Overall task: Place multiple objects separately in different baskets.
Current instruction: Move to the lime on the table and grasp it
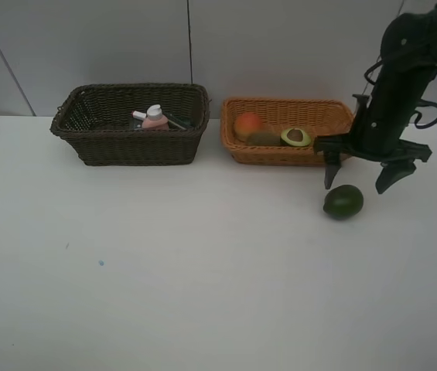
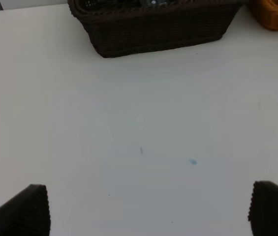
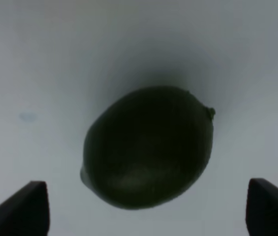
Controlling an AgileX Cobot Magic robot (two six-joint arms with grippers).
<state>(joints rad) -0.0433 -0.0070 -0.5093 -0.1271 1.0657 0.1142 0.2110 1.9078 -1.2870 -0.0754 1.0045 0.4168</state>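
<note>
One item is left out on the table (image 1: 164, 286): the whole avocado (image 1: 343, 202), lying in front of the orange basket's right end and clear of its wall.

Your right gripper (image 1: 361, 175) hangs directly over it with its jaws spread wide and nothing between them; the wrist view shows the avocado (image 3: 148, 146) centred between the two fingertips, so the line-up looks good. I judge the step in hand to be the pick of this last fruit. The next move calls for a straight descent until the fingers straddle the widest part, then a firm close, since a smooth rounded skin can squirt out of a shallow pinch. After that, a short lift and carry over the basket wall.

The avocado is dark green, egg-shaped, glossy, with a small stem nub at one end.

Your left gripper (image 2: 143, 211) is also wide open and empty, parked over bare table short of the dark basket.

Further back, the orange basket (image 1: 280, 154) holds a peach (image 1: 247, 124), a kiwi (image 1: 264, 138) and a halved avocado (image 1: 296, 137). The dark basket (image 1: 125, 147) holds a pink bottle (image 1: 155, 117) and other items too shadowed to name.
</note>
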